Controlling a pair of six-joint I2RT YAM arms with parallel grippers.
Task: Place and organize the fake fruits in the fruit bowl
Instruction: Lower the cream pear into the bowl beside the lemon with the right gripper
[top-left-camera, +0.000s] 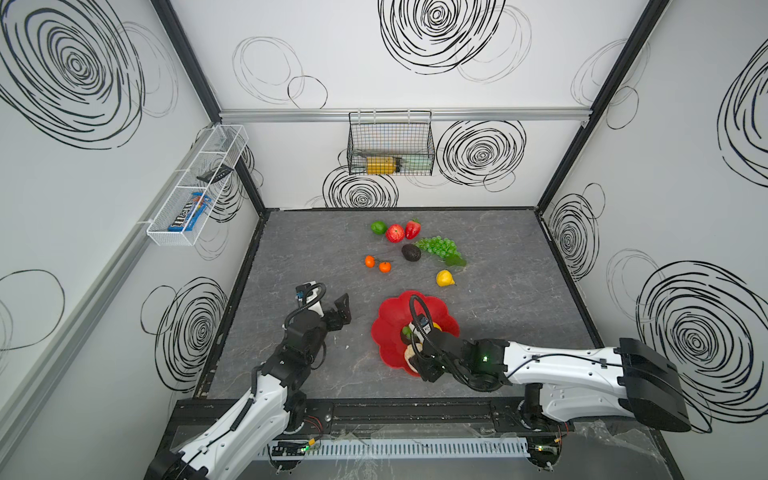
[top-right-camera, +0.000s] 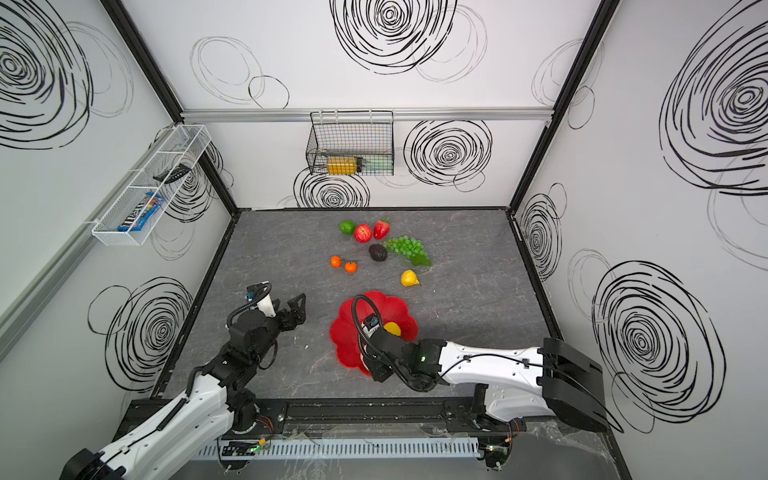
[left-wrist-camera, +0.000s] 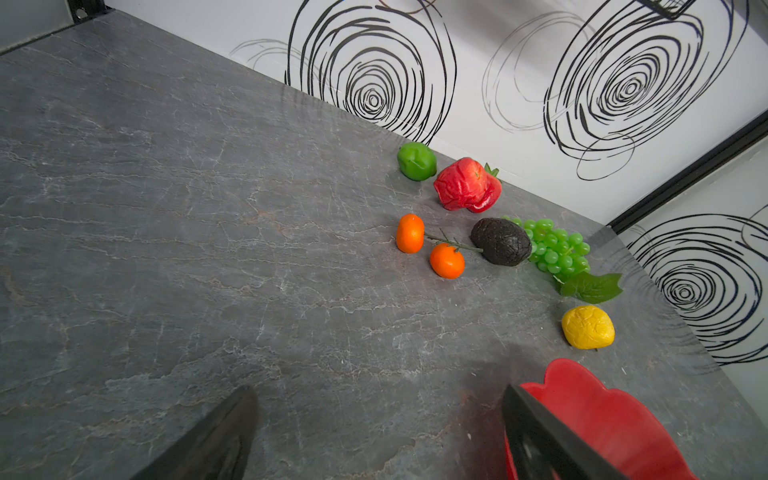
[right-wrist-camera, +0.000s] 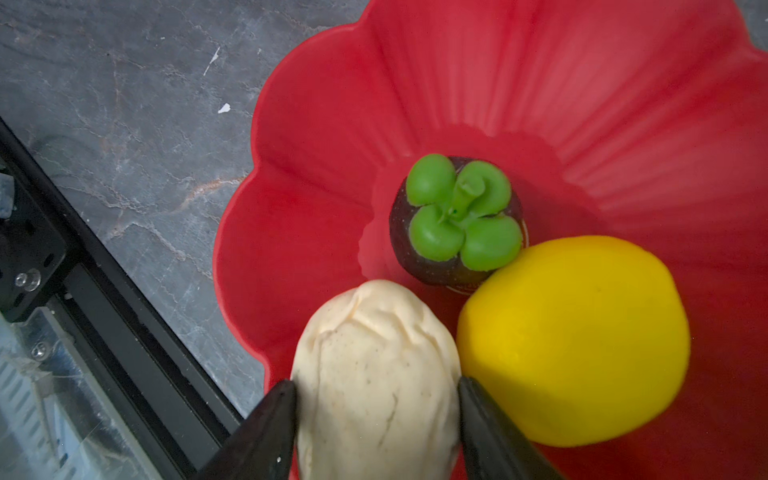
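The fruit bowl (top-left-camera: 388, 328), a shallow glossy red dish with a scalloped petal rim and ribbed walls, sits on the grey veined table (top-left-camera: 291, 257) toward the near edge, right of centre. Inside it, by the near rim, the beige lumpy piece (right-wrist-camera: 374, 332) lies between the black fingers of the right gripper (right-wrist-camera: 376, 382), which press against its two flanks. The piece is matte, creased, speckled and egg-shaped. Its long axis runs in line with the fingers, and its rounded end points toward the bowl's middle. Touching it is a smooth lemon (right-wrist-camera: 573, 340), shiny and yellow. Against that lemon a dark round fruit (right-wrist-camera: 457, 216) stands upright, its four-lobed green cap facing up. The left gripper (top-left-camera: 338, 313) hovers over bare table left of the bowl, fingers spread wide and empty. Farther back lie a lime (top-left-camera: 378, 227), a dented red apple (top-left-camera: 395, 233), a strawberry (top-left-camera: 412, 229) and a rough black avocado (top-left-camera: 411, 252). Beside the avocado is a green grape bunch (top-left-camera: 438, 246), its leaf toward the near right. Two small oranges (top-left-camera: 370, 261) share a thin stem, and nearest the bowl lies a crumpled lemon (top-left-camera: 444, 278).
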